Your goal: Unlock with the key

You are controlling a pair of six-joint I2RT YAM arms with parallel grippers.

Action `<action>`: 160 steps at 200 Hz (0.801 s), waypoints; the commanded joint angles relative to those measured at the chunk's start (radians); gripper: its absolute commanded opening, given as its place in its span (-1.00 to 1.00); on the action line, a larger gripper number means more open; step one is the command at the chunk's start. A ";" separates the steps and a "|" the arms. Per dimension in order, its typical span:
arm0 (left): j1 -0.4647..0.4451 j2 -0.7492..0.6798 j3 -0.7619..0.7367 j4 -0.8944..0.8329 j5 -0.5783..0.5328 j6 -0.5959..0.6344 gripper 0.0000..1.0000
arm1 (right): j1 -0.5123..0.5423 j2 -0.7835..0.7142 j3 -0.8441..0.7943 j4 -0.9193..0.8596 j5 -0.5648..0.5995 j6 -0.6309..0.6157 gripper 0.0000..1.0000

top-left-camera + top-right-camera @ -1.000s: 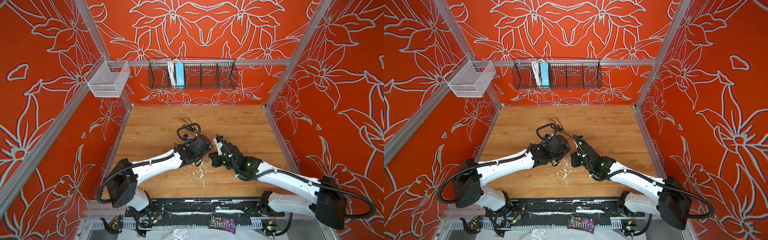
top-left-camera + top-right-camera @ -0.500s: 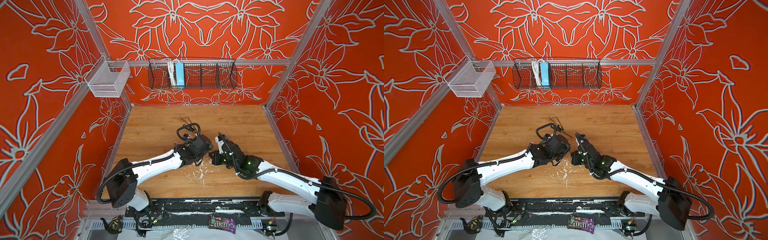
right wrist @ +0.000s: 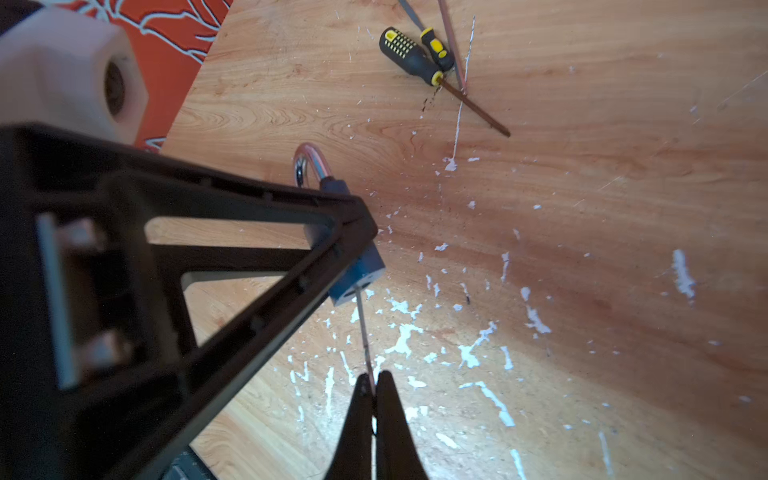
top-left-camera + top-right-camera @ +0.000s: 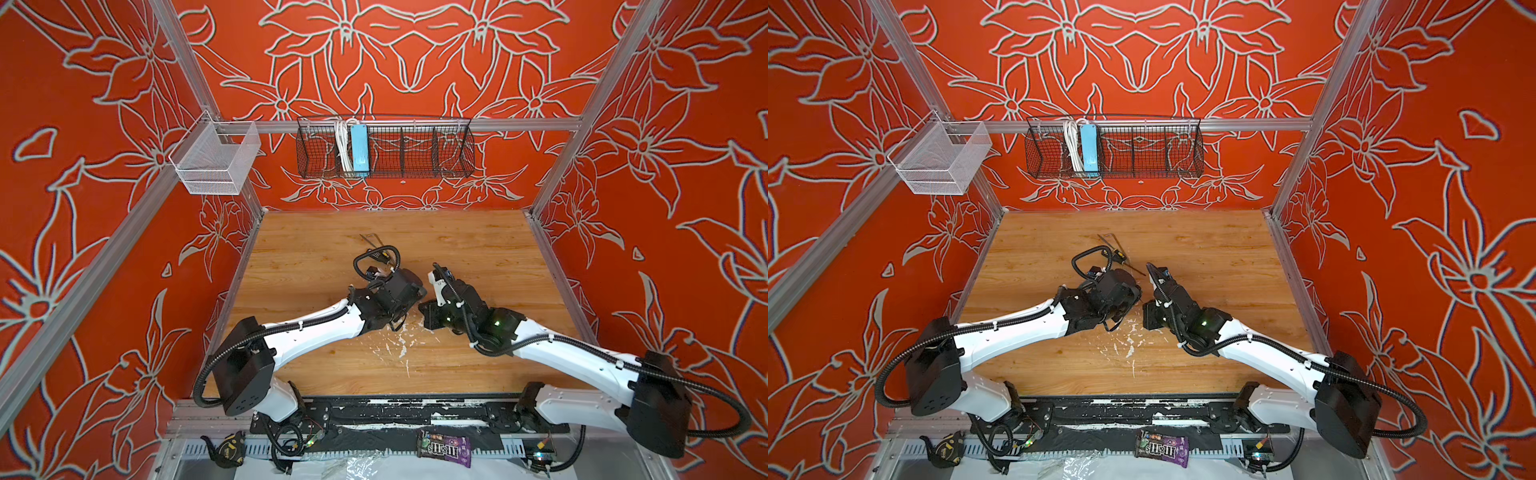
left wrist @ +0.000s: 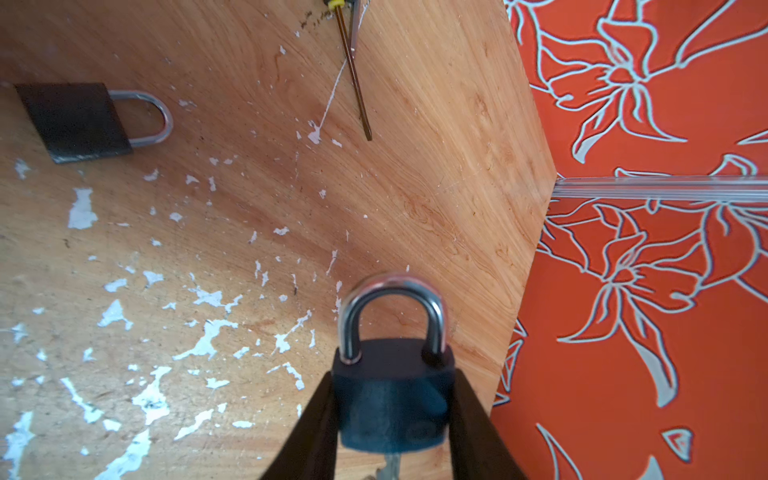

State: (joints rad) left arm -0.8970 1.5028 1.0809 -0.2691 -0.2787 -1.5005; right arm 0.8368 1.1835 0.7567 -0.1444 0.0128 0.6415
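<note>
Right, my right fingers [image 3: 355, 415] pinch the key [image 5: 392, 463], seated in the base of the padlock [image 5: 392, 399]; my left fingers [image 5: 316, 424] clamp the padlock above the tabletop [image 5: 415, 166]. Apart from the padlock lies a spare lock [image 5: 79, 120]; farther, screwdrivers [image 3: 409, 54].

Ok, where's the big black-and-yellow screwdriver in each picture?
In a top view: screwdriver mid-table, just beyond the left arm.
In a top view: same spot, shaft showing.
Left wrist: only its brown shaft, past the held padlock.
Right wrist: handle and shaft, past the padlock.
Shared landmark: white scuffs.
</note>
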 commanded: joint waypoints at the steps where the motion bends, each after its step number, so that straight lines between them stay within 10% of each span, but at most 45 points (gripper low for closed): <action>1: -0.091 -0.019 0.035 -0.048 0.176 0.048 -1.00 | -0.034 0.000 0.076 0.256 0.009 0.083 -1.00; 160: -0.083 -0.026 0.004 0.048 0.278 -0.006 -1.00 | 0.000 0.036 0.114 0.238 0.171 -0.186 -1.00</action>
State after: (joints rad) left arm -0.9031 1.4986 1.0748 -0.2405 -0.2897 -1.4952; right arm 0.8379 1.1965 0.7853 -0.1764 0.0471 0.5350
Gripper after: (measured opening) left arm 0.376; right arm 0.047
